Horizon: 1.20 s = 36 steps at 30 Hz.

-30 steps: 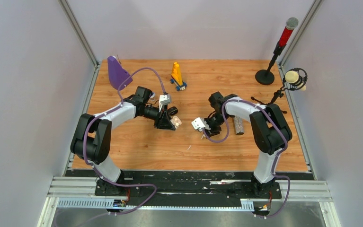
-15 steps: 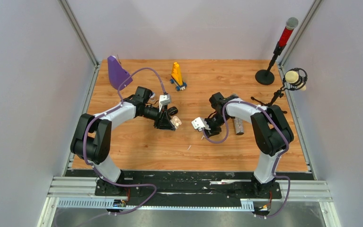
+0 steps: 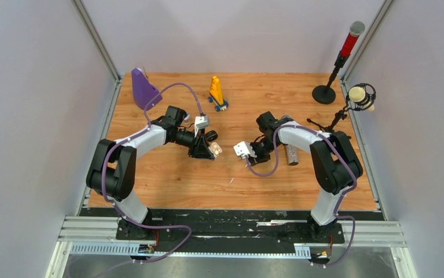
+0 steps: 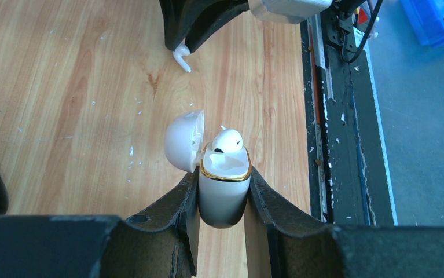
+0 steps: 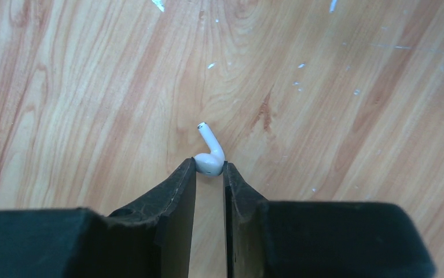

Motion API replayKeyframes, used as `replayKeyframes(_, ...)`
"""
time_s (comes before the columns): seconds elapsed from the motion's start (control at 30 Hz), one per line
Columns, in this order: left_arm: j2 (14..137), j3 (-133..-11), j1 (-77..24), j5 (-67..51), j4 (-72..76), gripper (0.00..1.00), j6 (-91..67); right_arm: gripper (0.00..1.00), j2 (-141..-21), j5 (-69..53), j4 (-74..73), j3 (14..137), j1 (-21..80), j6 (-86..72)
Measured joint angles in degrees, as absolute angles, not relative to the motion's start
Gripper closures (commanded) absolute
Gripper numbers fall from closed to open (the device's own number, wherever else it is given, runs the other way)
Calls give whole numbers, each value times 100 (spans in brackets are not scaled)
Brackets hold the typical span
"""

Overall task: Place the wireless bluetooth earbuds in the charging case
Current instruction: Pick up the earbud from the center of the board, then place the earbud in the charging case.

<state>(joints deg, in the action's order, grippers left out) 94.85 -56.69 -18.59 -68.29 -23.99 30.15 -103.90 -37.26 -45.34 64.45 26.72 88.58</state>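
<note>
Pinching the loose white earbud (image 5: pixel 210 155) by its rounded head, the right gripper (image 5: pixel 209 169) has both fingers pressed against it. The stem pokes out ahead over the wooden table (image 5: pixel 335 81). Whether the bud is clear of the wood I cannot tell. Across from it, the left gripper (image 4: pixel 224 174) clamps the white charging case (image 4: pixel 224 200) by its sides, with the mouth pointing out past the fingertips and the hinged lid (image 4: pixel 183 141) swung open to one side. 1 seated earbud (image 4: pixel 227 141) already fills a socket, so I judge the step in hand to be carrying the 2nd bud over and sliding it into the free socket beside that one.

To do this well, the stem must be turned to point into the case mouth before the approach. The grip is only on the small, glossy head, so a slow carry seems wise, lest the bud twist or pop out. Come in from the side away from the lid, line the stem up with the empty hole, push until it seats, and only then release. The left arm should hold the case steady.
</note>
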Motion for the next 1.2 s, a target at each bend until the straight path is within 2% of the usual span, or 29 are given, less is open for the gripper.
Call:
replayKeyframes(0.37,9485,-5669,-1868,-6683,-2143,100,2823,89,-9730,-3247,-4414,6442,2703,8768)
replayKeyframes(0.67,9603,-5669,-2176,-6213,-1780,100,2447,88,-8473,-1824,-4136,6626,3339,8792)
replayKeyframes(0.93,9784,-5669,-2252,-6152,-1441,100,1935,88,-8619,-768,-3972,6930,4034,8586)
replayKeyframes(1.2,9784,-5561,-2252,-6228,-1022,100,1647,91,-8820,-445,-3959,7336,4565,7926)
